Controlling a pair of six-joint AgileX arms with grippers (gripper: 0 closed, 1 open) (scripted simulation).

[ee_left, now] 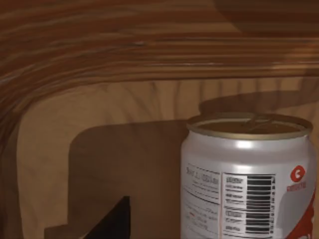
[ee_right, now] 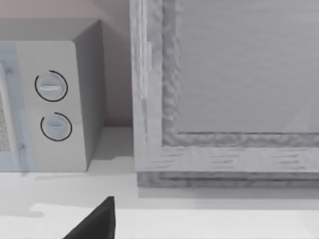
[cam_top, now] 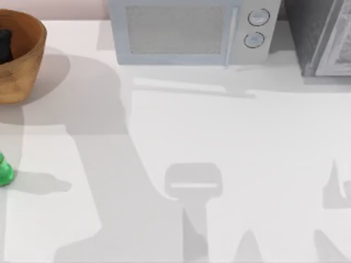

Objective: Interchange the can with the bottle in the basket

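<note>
The can [ee_left: 249, 184], white with a red logo and a dull gold top, stands upright inside the basket [cam_top: 24, 60], whose orange-brown wall [ee_left: 149, 55] rises behind it. My left gripper [cam_top: 3, 46] is down in the basket at the table's far left, and a dark part of it lies beside the can. The green bottle [cam_top: 4, 171] stands on the table at the left edge, in front of the basket. A dark part of my right gripper [ee_right: 94, 224] is in the right wrist view, low above the table.
A light grey microwave [cam_top: 192, 30] stands at the back middle, its two dials [ee_right: 52, 107] facing my right wrist camera. A grey cabinet [cam_top: 323, 35] fills the back right corner. Arm shadows cross the white tabletop.
</note>
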